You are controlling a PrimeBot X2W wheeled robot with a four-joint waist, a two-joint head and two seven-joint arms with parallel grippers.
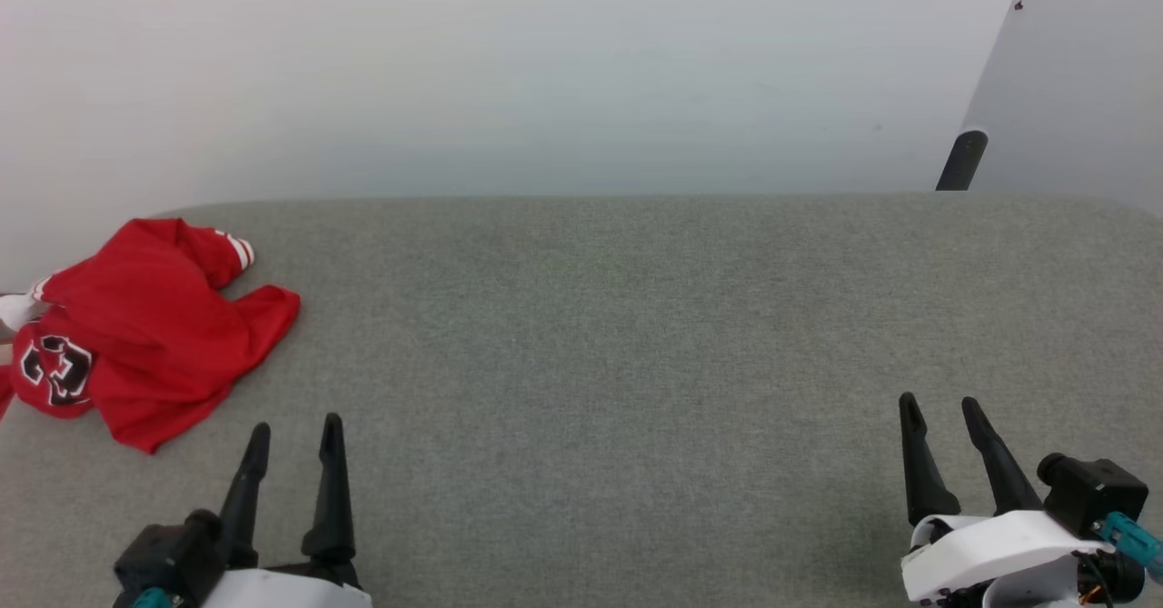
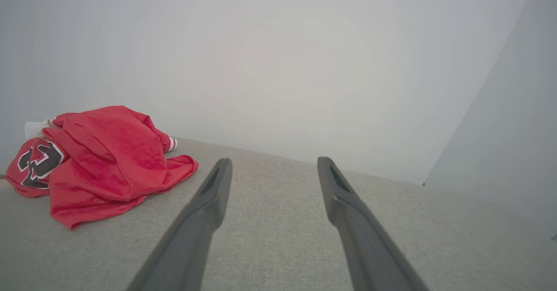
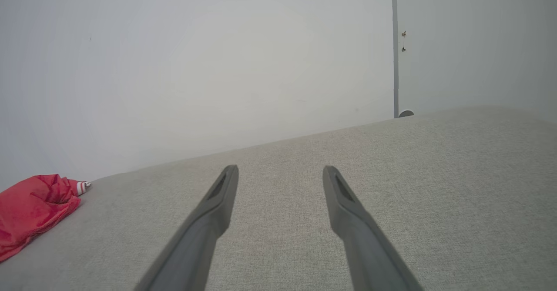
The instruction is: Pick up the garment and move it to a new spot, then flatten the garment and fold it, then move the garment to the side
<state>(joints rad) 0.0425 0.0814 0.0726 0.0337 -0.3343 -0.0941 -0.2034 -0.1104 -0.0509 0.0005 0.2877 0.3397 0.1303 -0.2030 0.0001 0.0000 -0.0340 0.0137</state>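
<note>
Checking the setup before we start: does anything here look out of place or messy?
Only the garment: it lies crumpled in a heap at the left end of the grey surface, not spread flat. Nothing looks spilled or damaged.

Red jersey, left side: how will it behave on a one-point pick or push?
Probably floppy: the jersey lies crumpled in soft folds, so one pinch likely lifts a drooping bundle. Likely light; the fabric looks thin. Pushing would probably bunch it on the textured grey surface.
</note>
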